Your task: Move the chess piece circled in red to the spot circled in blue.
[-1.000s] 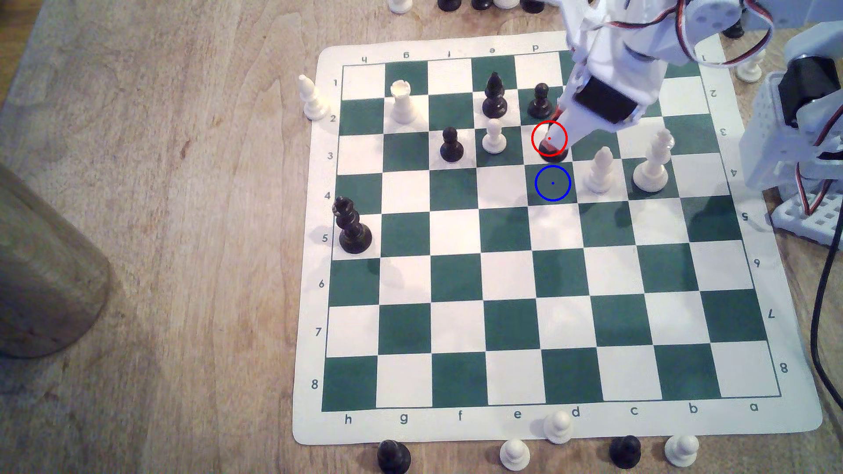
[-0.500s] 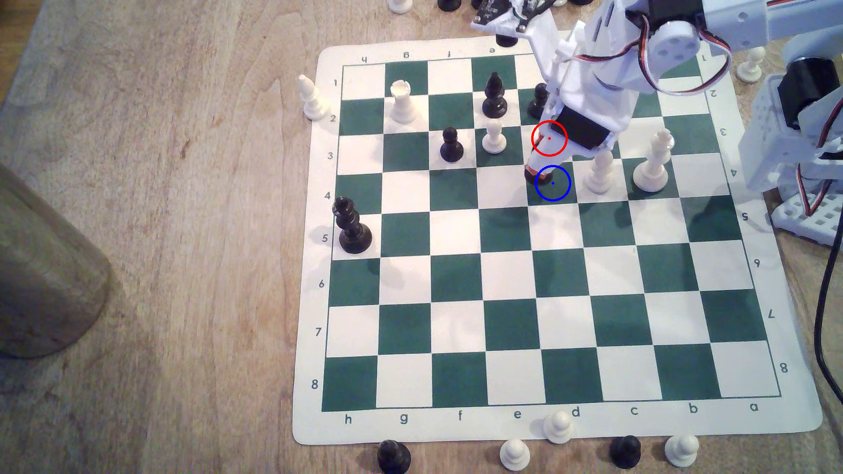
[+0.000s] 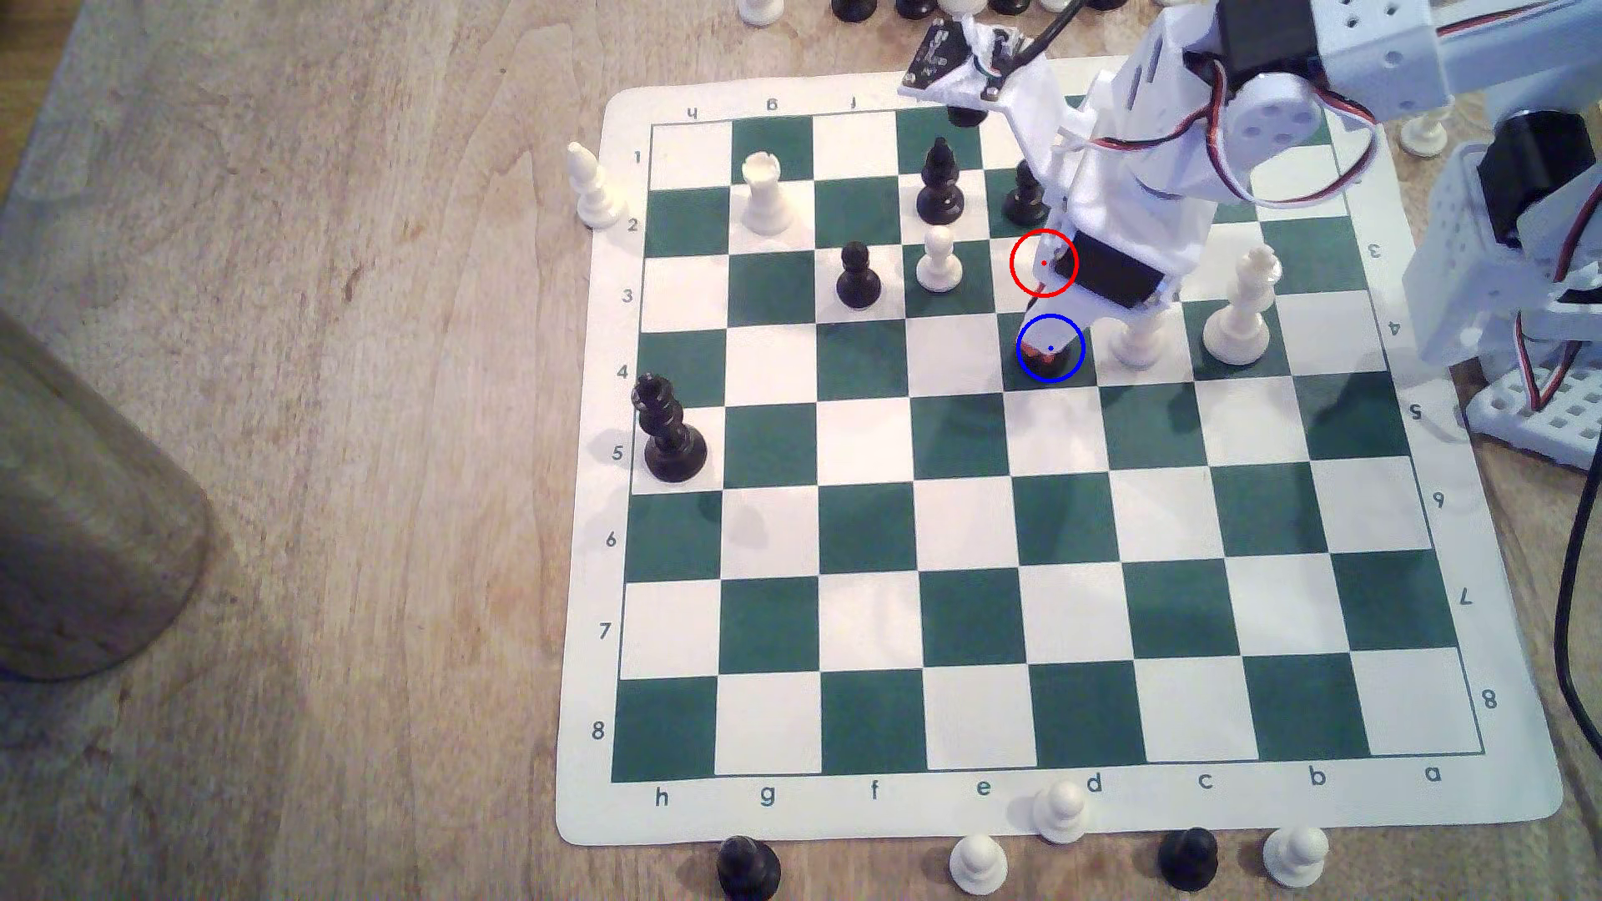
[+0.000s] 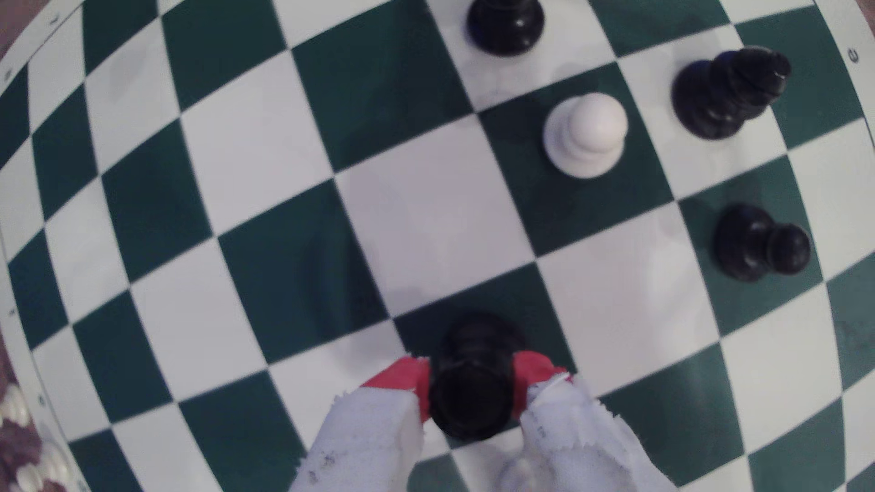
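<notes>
The chess piece circled in red, a short stout black rook point(image 4: 473, 388), sits between my red-tipped fingers point(image 4: 402, 376), and my gripper point(image 4: 472, 383) is shut on it. In the exterior view the gripper point(image 3: 1040, 351) and the rook point(image 3: 1052, 367) are inside the blue ring, over the dark green square that is the spot circled in blue point(image 3: 1077, 372). The red ring marks the white square point(image 3: 1027, 270) one row behind, which holds no piece and is partly covered by the arm. Whether the rook's base touches the board I cannot tell.
A white bishop point(image 3: 1137, 340) stands one square to the exterior view's right, close to the arm, with a white king point(image 3: 1241, 303) beyond. Behind are a white pawn point(image 3: 939, 260), black pawns point(image 3: 858, 275) point(image 3: 1025, 195) and a black bishop point(image 3: 939, 184). Nearer rows are free but for a black king at the left end.
The gripper has lowered the rook into the blue ring. The arm has come down with it.
</notes>
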Tool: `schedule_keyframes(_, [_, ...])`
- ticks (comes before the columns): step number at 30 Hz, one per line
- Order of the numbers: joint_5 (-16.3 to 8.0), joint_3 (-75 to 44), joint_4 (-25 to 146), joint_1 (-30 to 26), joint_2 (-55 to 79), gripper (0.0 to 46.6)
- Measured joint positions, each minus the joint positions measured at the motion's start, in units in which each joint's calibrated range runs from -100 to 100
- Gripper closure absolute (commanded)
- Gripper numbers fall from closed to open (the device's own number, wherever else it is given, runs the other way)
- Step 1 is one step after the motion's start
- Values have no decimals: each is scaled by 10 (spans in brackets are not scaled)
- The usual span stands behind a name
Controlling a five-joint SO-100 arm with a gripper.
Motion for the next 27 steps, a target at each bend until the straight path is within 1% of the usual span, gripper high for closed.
schedule_keyframes(10, [3,0,0,1,1,460])
schedule_keyframes(11, [3,0,0,1,1,393])
schedule_keyframes(12, [3,0,0,1,1,365])
schedule_keyframes(13, [3,0,0,1,1,347])
schedule_keyframes(16, [4,0,0,1,1,311])
schedule_keyframes(19, [9,1,0,1,2,288])
schedule_keyframes(24, [10,14,0,13,-5,228])
schedule_keyframes(27, [16,16,2,14,-25,217])
